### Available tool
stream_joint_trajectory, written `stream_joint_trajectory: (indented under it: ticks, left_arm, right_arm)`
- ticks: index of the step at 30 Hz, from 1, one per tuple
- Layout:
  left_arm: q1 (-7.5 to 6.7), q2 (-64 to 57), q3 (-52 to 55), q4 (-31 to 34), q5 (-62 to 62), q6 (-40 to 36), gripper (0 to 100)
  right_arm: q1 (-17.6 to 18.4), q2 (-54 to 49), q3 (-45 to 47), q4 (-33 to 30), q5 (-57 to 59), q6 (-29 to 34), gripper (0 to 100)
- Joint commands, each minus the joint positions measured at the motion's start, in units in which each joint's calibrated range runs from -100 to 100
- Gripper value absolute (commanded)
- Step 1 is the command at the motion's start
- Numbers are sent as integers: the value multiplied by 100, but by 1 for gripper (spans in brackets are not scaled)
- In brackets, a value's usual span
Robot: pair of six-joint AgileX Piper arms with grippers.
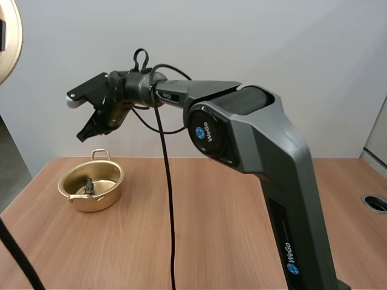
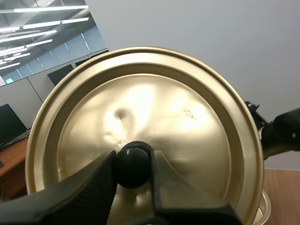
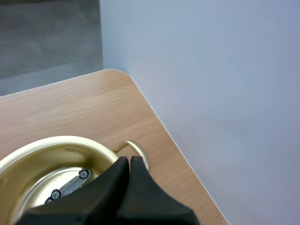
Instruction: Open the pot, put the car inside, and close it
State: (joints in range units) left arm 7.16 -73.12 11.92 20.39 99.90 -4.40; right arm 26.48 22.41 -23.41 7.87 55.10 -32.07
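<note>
Since the lid (image 2: 154, 117) is already off, it hangs up at far left, well above the table (image 1: 230, 205), tilted on edge rather than flat. The left gripper (image 2: 132, 161) pinches its black knob (image 2: 133, 169) btwn both fingers. Next along, the pot (image 1: 100, 202) sits open on the table's left side w/ the car (image 1: 88, 186) lying on its bottom, so the putting-in looks done and only closing is left. Over the pot hovers the right gripper (image 1: 84, 133), fingers pressed together as one wedge, holding nothing; prob. it must clear off before the lid comes down. Handling, as a guess: the lid is thin gold-coloured metal, i.e. light and stiff, w/ a smooth face that would slip. The knob is the only sensible hold, and it's small and round, so the lid may swivel in the pinch. It should be levelled and centred over the rim; the pot looks light too and could skid if the lid lands off-centre.
</note>
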Motion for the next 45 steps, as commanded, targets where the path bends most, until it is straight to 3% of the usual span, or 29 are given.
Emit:
stream_joint_trajectory:
  ticks: [1,12,17,22,33,45]
  left_arm:
    - [-3,15,195,7,10,3,0]
    - [-3,666,1331,-241,-301,3,0]
    - [-3,1256,2298,-685,-1566,3,0]
    - [-3,2051,3267,-771,-3288,-151,0]
    - [-3,3944,3549,-771,-5755,-404,0]
    - [-3,5376,3385,-771,-6202,-865,0]
  right_arm:
    - [-162,-352,-2,0,387,529,0]
    - [-1515,-1737,-2,69,3392,635,0]
    - [-2178,-2612,-2,558,4364,635,0]
    - [-2598,-3611,-2,816,4490,601,0]
    - [-2707,-5728,-2,768,4490,601,0]
    - [-2707,-7372,11,275,4490,601,0]
